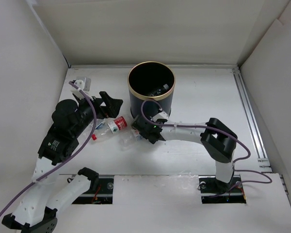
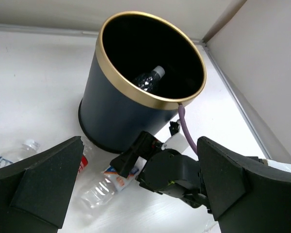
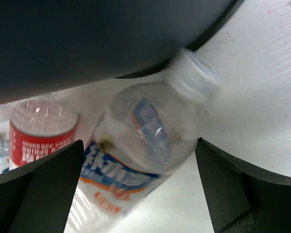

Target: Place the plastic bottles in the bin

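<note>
The black bin [image 1: 157,103] with a gold rim stands at the back centre, and one clear bottle [image 2: 150,79] lies inside it. A clear bottle with a blue-white label [image 3: 136,160] lies on the table against the bin's base. My right gripper [image 3: 139,145] is open, its fingers straddling this bottle. That bottle also shows in the top view [image 1: 127,140]. A red-label bottle [image 1: 118,124] lies just left of it. My left gripper [image 1: 111,108] is open and empty, raised left of the bin and facing it.
Another clear bottle [image 1: 102,134] with a blue-white label lies left of the red-label one, beside my left arm. White walls enclose the table on the left, back and right. A metal rail [image 1: 250,121] runs along the right side.
</note>
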Robot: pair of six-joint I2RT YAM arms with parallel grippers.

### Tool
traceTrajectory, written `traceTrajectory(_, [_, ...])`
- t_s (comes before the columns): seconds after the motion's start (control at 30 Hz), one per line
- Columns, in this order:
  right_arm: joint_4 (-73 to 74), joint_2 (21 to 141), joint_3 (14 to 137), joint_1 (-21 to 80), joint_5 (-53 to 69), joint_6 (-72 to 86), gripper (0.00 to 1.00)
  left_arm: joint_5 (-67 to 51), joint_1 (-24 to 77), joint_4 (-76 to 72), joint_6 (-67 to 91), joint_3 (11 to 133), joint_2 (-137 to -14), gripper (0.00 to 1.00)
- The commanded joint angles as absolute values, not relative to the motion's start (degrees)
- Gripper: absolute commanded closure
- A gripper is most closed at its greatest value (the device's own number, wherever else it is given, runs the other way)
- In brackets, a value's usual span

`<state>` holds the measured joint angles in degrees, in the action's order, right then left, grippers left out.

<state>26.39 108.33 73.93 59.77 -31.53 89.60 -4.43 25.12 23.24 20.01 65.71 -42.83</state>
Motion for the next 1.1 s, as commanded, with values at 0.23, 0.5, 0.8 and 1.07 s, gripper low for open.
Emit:
traceTrajectory(0.23, [27.24, 106.88, 67.59, 61.44, -28.04, 92.1, 0.15, -5.89, 25.14, 22.5, 20.3, 65.04, -40.87, 0.01])
traceTrajectory(0.5, [36.38, 95.82, 61.53, 69.43, -34.97, 99.66, 0.72, -10.01, 25.14, 21.89, 20.3, 63.9, -40.86, 0.01])
traceTrajectory(0.8, [61.59, 80.44, 63.02, 77.26, -48.85, 112.94, 1.0, -37.15, 25.14, 11.27, 21.0, 58.54, -45.7, 0.01])
traceTrajectory(1.07, [19.68, 54.11, 58.22, 77.26, -63.21, 56.51, 1.0, -54.66, 25.14, -6.75, 27.94, 54.15, -49.83, 0.01])
